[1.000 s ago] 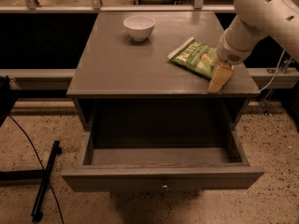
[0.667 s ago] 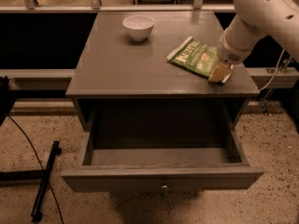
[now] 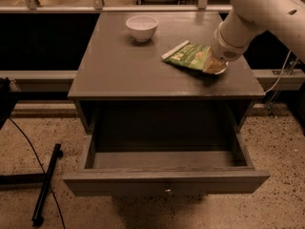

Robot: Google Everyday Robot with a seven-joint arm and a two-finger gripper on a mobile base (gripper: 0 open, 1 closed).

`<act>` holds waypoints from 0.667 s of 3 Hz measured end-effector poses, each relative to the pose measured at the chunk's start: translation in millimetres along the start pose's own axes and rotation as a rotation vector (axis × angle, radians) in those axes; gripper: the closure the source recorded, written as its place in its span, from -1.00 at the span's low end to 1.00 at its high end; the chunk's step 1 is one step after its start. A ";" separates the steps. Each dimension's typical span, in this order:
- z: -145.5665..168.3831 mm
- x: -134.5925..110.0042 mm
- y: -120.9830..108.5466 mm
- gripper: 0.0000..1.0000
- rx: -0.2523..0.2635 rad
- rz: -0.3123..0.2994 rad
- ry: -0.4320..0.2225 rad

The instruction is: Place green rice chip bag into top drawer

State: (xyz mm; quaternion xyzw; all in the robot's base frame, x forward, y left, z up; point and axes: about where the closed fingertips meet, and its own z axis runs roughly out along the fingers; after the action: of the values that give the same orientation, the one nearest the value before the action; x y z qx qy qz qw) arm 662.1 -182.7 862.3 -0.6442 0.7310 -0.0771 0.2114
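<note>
the gripper (image 3: 214, 66) has crept back from the front edge of the grey table (image 3: 128, 70) over the last second, working along the right side. it now sits on the near end of the green rice chip bag (image 3: 188, 56); a moment ago it hung just in front of the bag, nearer the front right corner. the bag itself has shifted to the left. to me that reads as the arm starting to lift the bag, with the carry not yet done. the gripper has closed on the foil, its tip pressed in against the bag. the bag is held up at its right end over the table top, towards the right edge and about midway between back and front. it is turned at a slant, green with pale lettering and a white strip along its left end. the top drawer (image 3: 143, 182) stands pulled out below the front edge, and the small white bowl (image 3: 141, 26) sits near the back edge.
</note>
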 end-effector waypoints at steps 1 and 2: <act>-28.9 -18.5 2.1 1.00 0.018 -0.044 -0.094; -75.7 -45.7 22.4 1.00 0.038 -0.117 -0.238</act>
State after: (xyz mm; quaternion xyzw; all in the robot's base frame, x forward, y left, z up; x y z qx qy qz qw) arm 614.4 -146.7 931.3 -0.6863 0.6603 -0.0263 0.3038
